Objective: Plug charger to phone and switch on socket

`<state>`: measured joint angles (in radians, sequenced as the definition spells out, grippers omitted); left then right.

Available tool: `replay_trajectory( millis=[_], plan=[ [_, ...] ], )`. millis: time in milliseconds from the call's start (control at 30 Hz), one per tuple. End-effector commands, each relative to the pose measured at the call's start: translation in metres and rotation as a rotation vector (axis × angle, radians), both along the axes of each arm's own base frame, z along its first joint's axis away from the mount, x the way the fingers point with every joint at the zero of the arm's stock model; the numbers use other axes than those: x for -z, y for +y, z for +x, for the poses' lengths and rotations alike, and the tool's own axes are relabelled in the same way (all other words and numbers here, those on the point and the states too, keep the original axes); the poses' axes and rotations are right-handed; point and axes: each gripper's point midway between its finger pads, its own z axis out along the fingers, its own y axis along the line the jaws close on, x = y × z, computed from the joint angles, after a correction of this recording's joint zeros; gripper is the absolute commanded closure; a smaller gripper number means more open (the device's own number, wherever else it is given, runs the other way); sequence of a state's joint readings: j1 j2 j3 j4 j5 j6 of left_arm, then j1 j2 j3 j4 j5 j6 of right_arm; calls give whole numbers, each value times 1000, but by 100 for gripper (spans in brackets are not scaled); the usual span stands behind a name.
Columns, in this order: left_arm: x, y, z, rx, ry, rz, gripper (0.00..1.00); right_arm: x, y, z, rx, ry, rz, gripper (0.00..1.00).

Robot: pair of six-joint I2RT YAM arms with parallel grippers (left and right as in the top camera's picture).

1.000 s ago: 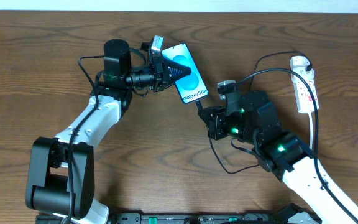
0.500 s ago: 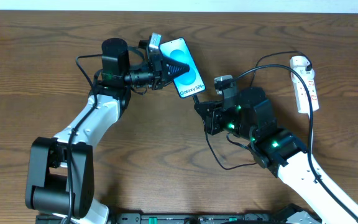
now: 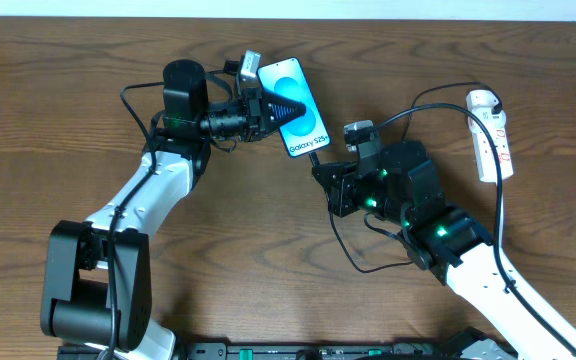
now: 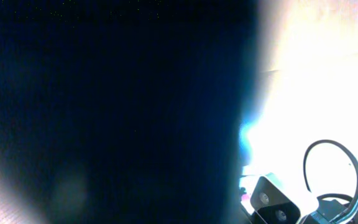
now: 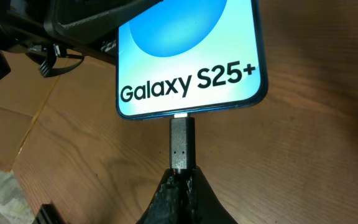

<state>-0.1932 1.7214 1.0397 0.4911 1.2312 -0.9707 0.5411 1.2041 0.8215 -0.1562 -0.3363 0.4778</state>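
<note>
The phone (image 3: 297, 108) is held above the table's upper middle, its cyan screen reading "Galaxy S25+" (image 5: 188, 56). My left gripper (image 3: 268, 108) is shut on the phone's middle, its dark fingers over the screen; the left wrist view is nearly all dark and shows nothing clear. My right gripper (image 5: 180, 175) is shut on the charger plug (image 5: 182, 144), whose metal tip meets the port in the phone's bottom edge. In the overhead view this gripper (image 3: 320, 168) sits just below right of the phone. The black cable (image 3: 438, 95) loops to the socket (image 3: 491, 135) at the right.
The black cable (image 3: 353, 250) also loops on the table below my right wrist. The socket's white cord (image 3: 495, 112) runs from its lower end near the table's far right edge. Both arms crowd the upper middle of the wooden table (image 3: 48, 120).
My right gripper held the plug at the phone's bottom edge over the last second. The phone and left gripper shifted slightly up. Little moved in the last half second.
</note>
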Motion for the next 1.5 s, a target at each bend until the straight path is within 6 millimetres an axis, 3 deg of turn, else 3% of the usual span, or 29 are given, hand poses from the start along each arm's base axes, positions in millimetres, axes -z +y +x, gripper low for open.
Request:
replay_trajectory(
  millis=[0,100,267,400,467,700,800,933,1033,1133,1233,1333,1467],
  plan=[
    [-7,-16,-33,188,-41,-36,93,-34,-1,17,39,-138,22,99],
    [-7,-16,-33,188,-41,-36,93,-47,-1,18,43,-181,46,99],
    [-7,-16,-33,190,-63,-34,93,-28,-5,14,49,-114,0,99],
    [-7,-16,-34,193,-65,-34,92,-54,1,21,42,-210,66,97],
    [-7,-16,-34,193,-72,-33,93,-58,2,22,45,-224,74,91],
    [-7,-16,-34,200,-163,-24,93,-22,-6,9,39,-84,-13,76],
    [-7,-16,-34,204,-207,-20,93,-15,-11,2,35,-52,-39,68],
    [-7,-16,-34,211,-294,-12,93,-35,-17,-8,-5,-154,-66,51],
    [-7,-16,-34,214,-330,-8,93,-63,-24,-19,-7,-235,-35,41],
    [-7,-16,-34,215,-357,-6,93,-92,-35,-33,3,-332,-13,36],
    [-7,-16,-33,215,-357,-5,93,-101,-49,-37,61,-361,-26,34],
    [-7,-16,-33,210,-356,-3,93,-87,-61,-37,108,-319,-85,35],
    [-6,-16,-30,197,-343,2,93,-47,-57,-35,87,-185,-167,37]
  ],
)
